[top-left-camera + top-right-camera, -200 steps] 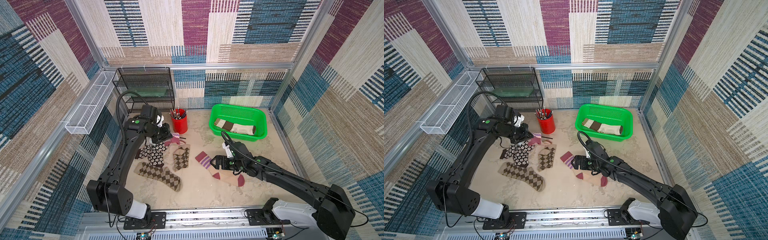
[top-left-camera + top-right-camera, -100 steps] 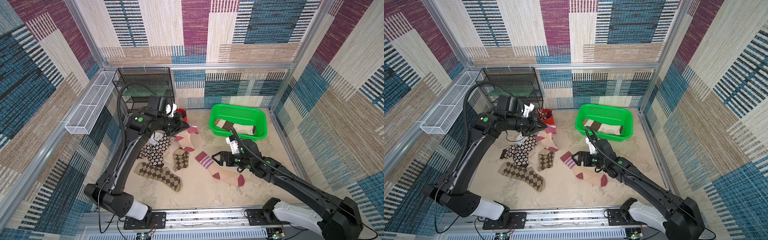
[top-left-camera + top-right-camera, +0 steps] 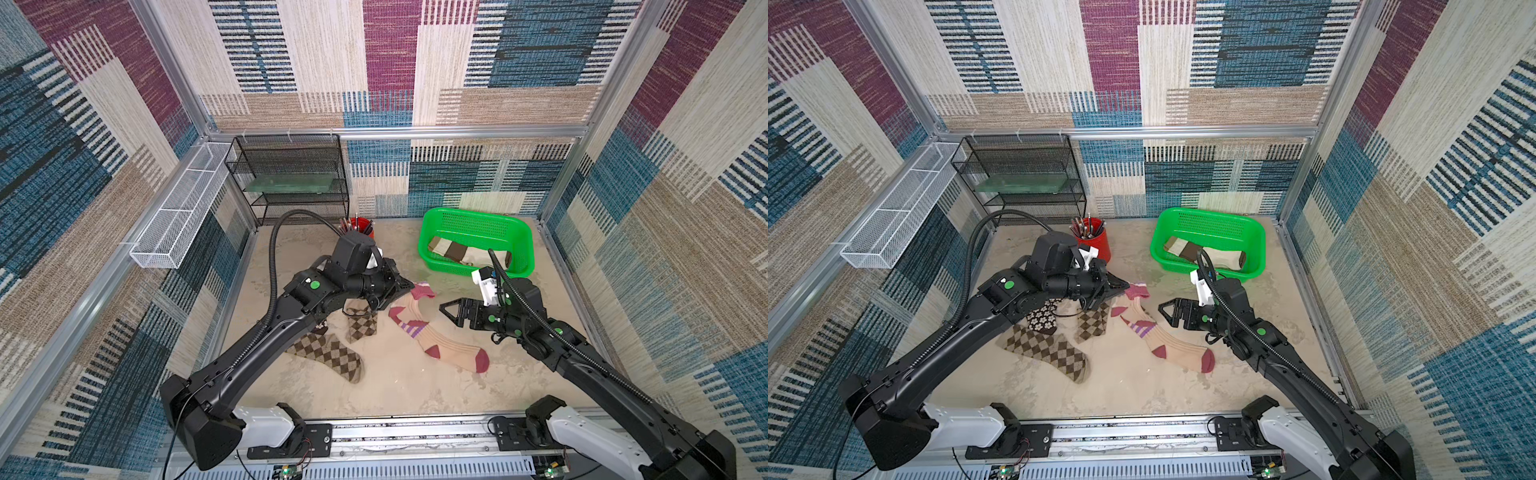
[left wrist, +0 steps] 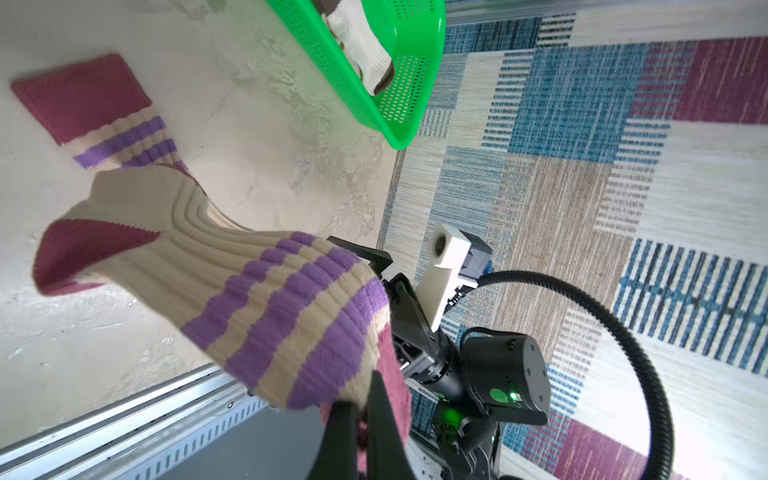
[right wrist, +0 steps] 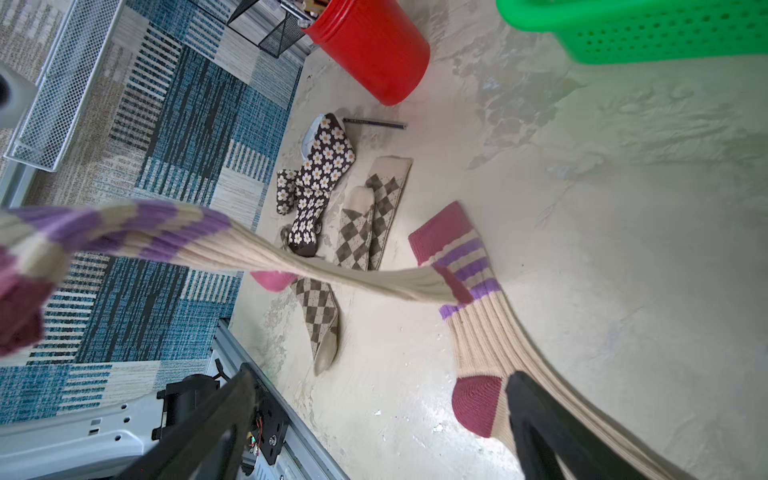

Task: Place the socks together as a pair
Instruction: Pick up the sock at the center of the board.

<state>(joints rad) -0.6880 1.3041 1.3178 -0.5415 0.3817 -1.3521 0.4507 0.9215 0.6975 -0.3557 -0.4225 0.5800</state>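
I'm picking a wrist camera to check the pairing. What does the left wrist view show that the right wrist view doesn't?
Left wrist only: the cream-brown sock in the green basket, the right arm, the left gripper shut on the held striped sock. Right wrist only: red cup, flowered socks, argyle socks, pencil. Both: the held striped sock, its mate flat on the table, the green basket.
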